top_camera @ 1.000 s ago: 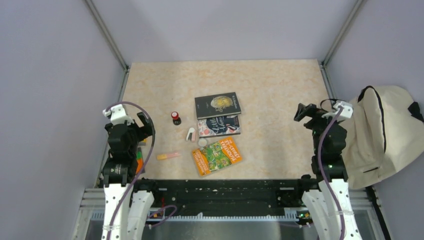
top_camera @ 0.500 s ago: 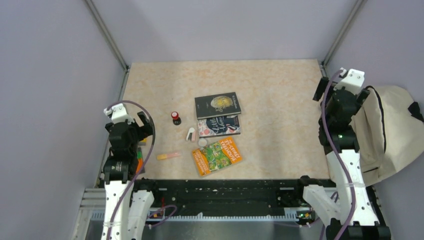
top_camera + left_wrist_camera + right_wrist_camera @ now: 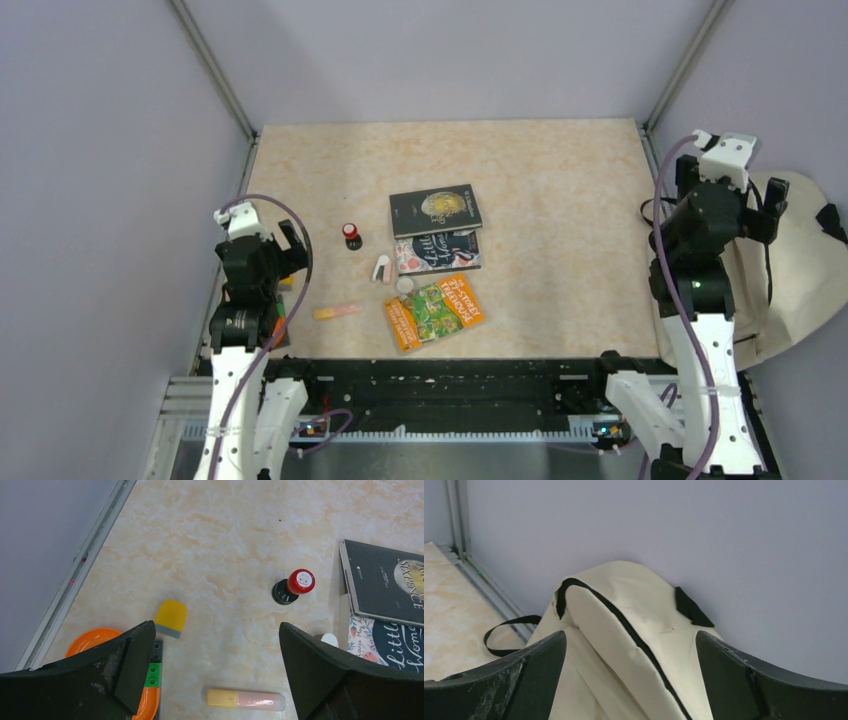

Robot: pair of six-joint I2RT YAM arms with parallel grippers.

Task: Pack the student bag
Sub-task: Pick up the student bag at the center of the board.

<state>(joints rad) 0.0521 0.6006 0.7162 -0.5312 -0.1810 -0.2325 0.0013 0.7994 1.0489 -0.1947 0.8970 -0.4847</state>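
bag: student bag (image 3: pixel 614 595) slumped past the bench's (image 3: pixel 560 200) right edge, against the wall (image 3: pixel 674 530)
right pincer (image 3: pixel 630 642): released, empty, facing the bag's top
left pincer (image 3: pixel 215 635): released too
tip: probably pinch the zippered rim (image 3: pixel 624 625) (not a strap (image 3: pixel 504 630)), pull benchward

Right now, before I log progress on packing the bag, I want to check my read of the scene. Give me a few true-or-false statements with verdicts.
1. The student bag lies beyond the right edge of the table. True.
2. The right tool is shut on a bag strap. False: it is open and empty, pointing at the bag.
3. Three books lie on the table. True.
4. The red-capped item is inside the bag. False: it stands on the table, left of the books.
5. The left tool holds the highlighter. False: it is open and empty, and the highlighter lies on the table.
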